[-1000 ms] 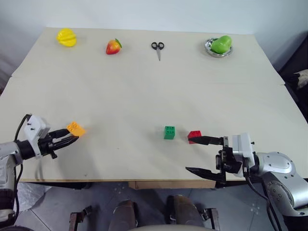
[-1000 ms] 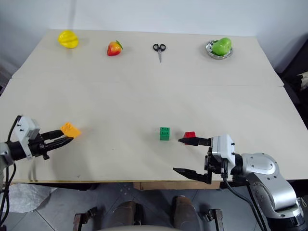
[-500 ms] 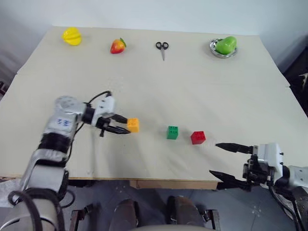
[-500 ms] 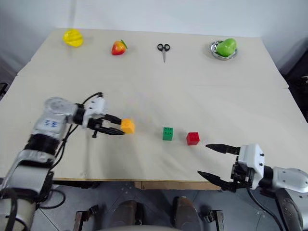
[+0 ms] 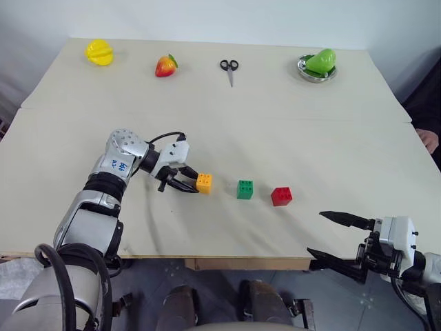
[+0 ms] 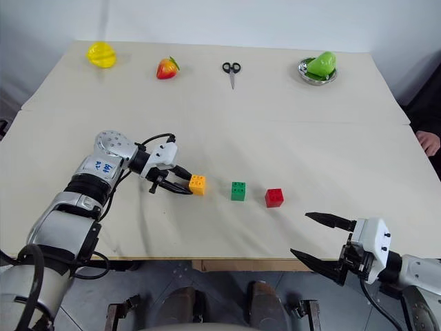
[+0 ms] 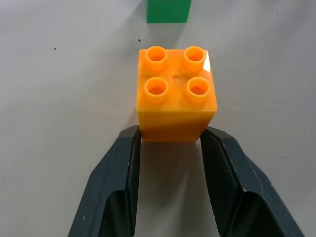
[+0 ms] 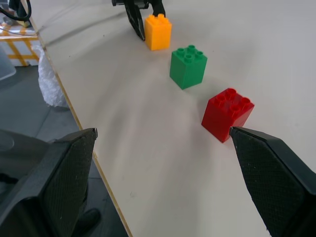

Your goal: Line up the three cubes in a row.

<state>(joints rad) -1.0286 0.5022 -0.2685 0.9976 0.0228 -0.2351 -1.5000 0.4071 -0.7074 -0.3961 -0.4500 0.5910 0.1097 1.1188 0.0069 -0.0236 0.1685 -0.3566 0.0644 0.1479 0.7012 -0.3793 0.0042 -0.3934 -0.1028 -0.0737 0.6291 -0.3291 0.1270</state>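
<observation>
Three cubes lying unobstructed on worktop [image 5: 289, 138]: left tool [image 5: 195, 187] clamping orange cube [image 5: 204, 183], green cube [image 5: 244, 189], red cube [image 5: 281, 196]; right tool [image 5: 337, 237] gaping apart; scissors [image 5: 228, 67], three toy fruits sitting far back

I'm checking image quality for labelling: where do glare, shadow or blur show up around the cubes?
Left wrist view: a glare spot on the orange cube, soft shadow between the jaws. Right wrist view: the red cube and green cube look sharp, the near jaws blurred. Head views: even light, faint shadows.

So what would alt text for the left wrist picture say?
An orange-yellow cube with four studs on top sits on a pale table, pinched at its near end by the left tool. The green cube's edge shows just beyond it.
</observation>
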